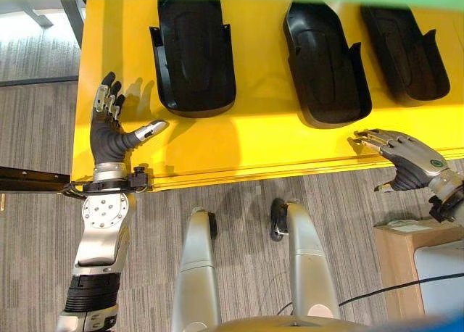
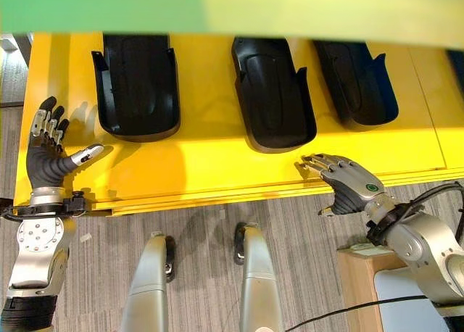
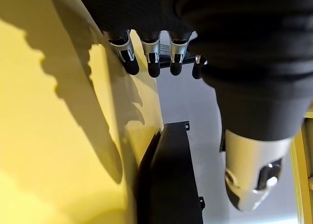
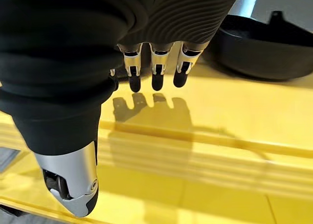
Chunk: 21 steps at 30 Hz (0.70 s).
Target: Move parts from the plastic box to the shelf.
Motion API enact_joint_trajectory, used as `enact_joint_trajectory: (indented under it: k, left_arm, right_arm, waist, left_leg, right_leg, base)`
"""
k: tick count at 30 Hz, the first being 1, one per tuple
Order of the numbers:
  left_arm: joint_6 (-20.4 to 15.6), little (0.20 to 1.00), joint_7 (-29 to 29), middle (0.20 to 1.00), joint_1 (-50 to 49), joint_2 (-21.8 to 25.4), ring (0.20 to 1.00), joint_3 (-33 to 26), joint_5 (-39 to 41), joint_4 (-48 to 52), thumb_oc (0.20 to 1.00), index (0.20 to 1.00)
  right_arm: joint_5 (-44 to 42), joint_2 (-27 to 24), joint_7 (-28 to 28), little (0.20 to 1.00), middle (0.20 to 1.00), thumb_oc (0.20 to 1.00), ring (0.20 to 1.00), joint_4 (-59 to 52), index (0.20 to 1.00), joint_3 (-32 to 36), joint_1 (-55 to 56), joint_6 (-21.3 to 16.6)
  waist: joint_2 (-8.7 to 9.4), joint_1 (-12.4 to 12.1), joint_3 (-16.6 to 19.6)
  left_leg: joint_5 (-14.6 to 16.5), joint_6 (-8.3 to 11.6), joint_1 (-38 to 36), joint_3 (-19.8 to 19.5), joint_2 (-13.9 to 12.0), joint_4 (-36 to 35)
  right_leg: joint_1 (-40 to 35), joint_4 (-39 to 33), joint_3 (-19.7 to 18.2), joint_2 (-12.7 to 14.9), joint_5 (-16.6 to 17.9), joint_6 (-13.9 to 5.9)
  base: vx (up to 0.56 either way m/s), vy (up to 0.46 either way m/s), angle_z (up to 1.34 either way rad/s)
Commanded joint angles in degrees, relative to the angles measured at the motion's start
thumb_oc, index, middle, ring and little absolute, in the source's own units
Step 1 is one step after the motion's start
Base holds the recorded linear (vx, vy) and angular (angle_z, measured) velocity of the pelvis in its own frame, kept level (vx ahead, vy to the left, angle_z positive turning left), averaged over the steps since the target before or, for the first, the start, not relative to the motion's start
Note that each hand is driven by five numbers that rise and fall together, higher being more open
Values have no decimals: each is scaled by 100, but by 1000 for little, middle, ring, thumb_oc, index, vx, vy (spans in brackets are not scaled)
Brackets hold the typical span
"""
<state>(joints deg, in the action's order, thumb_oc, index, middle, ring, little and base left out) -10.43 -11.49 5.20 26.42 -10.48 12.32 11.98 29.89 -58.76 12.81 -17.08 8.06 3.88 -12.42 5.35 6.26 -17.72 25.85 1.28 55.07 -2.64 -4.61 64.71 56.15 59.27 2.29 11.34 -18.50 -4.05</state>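
Three black moulded parts lie in a row on the yellow shelf (image 1: pixel 239 154): the left part (image 1: pixel 194 56), the middle part (image 1: pixel 326 64) and the right part (image 1: pixel 404 53), each hollow side up, apart from one another. No plastic box is in view, so I cannot say how many parts remain to be moved.

Left hand (image 1: pixel 110 133): fingers straight and spread, thumb out to the side, holding nothing. It hovers over the shelf's left front area, just beside the near corner of the left part but not touching it. Its wrist view shows dark fingertips over bare yellow, with that part's edge (image 3: pixel 171 175) past them.

Right hand (image 2: pixel 346 178): fingers extended and relaxed, also empty, over the front lip of the shelf in front of the middle part, clear of it (the right wrist view shows fingertip shadows on bare shelf).

Judgement: both hands look to be between placements, with the next move likely a return to the box. To do that well, lift each hand straight up off the shelf before swinging away, so that trailing fingers do not nudge the left or middle part out of the row.
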Motion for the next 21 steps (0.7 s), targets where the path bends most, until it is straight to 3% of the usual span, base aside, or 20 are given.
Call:
enact_joint_trajectory:
  k: [1, 21]
  left_arm:
    - [-11, 1000, 211, 1000, 98, 9, 1000, 366, -110, -75, 1000, 1000]
    - [-100, 1000, -34, 1000, 9, -2, 1000, 303, 23, -100, 1000, 1000]
  right_arm:
    - [-255, 66, -76, 1000, 1000, 1000, 1000, -205, 1000, -89, -450, -48]
    - [-229, 515, -720, 1000, 1000, 1000, 1000, 24, 1000, -377, -1189, 175]
  waist:
    - [-102, -18, -63]
    - [-159, -94, -82]
  left_leg:
    - [25, 72, 96, -191, -236, -51]
    - [29, 43, 172, -208, -206, 19]
  right_leg:
    - [-230, -55, -172, -14, -211, -63]
    - [-185, 64, -143, 13, -291, -30]
  base:
    - [0, 0, 0]
    - [1, -2, 1]
